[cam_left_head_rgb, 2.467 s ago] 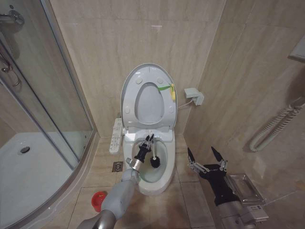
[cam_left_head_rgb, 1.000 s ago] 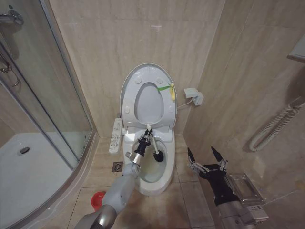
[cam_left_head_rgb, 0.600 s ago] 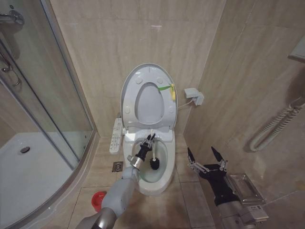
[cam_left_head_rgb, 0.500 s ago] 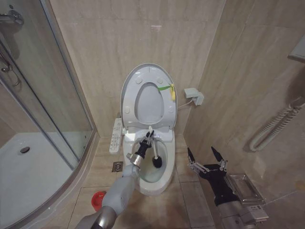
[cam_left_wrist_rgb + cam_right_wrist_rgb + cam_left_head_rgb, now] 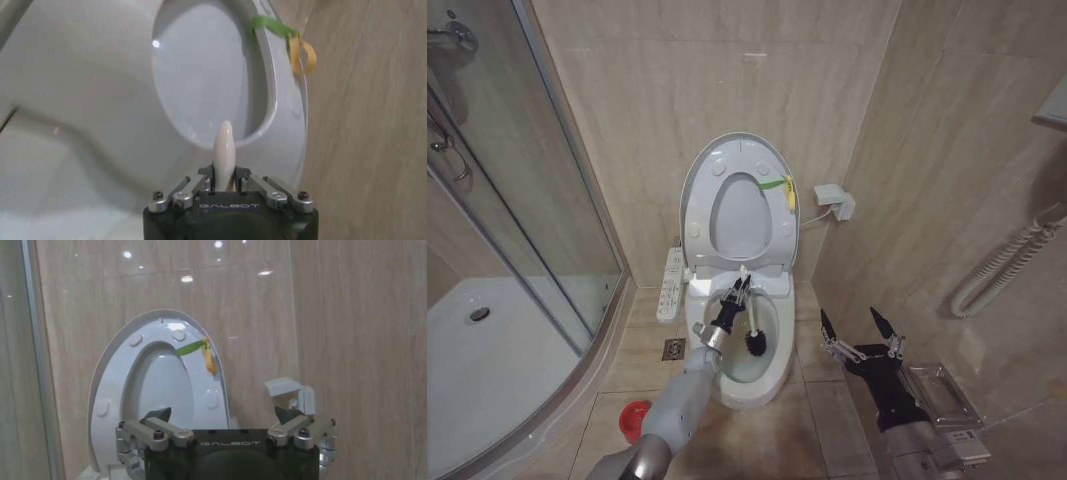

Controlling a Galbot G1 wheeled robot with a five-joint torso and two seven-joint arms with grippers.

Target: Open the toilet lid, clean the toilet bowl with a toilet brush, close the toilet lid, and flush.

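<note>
The toilet lid (image 5: 739, 220) stands upright against the wall, with the seat ring (image 5: 699, 215) raised in front of it. Below lies the toilet bowl (image 5: 745, 372), its inside stained. My left gripper (image 5: 735, 296) reaches over the bowl's rim and is shut on the white handle of the toilet brush (image 5: 749, 310), whose dark head is down inside the bowl. In the left wrist view the handle tip (image 5: 223, 145) sticks up from the left gripper (image 5: 225, 179), with the lid (image 5: 200, 75) behind. My right gripper (image 5: 859, 326) hangs open, holding nothing, right of the toilet; the right gripper (image 5: 230, 424) faces the lid (image 5: 163, 385).
A glass shower enclosure (image 5: 527, 210) and white shower tray (image 5: 487, 370) fill the left. A red cup holder (image 5: 635, 416) and floor drain (image 5: 674, 349) lie left of the toilet. A control panel (image 5: 669, 285) and a wall fitting (image 5: 835, 202) flank the seat.
The brush head has swept from the far right part of the bowl back toward the middle, with small strokes since. The right arm has not moved.
</note>
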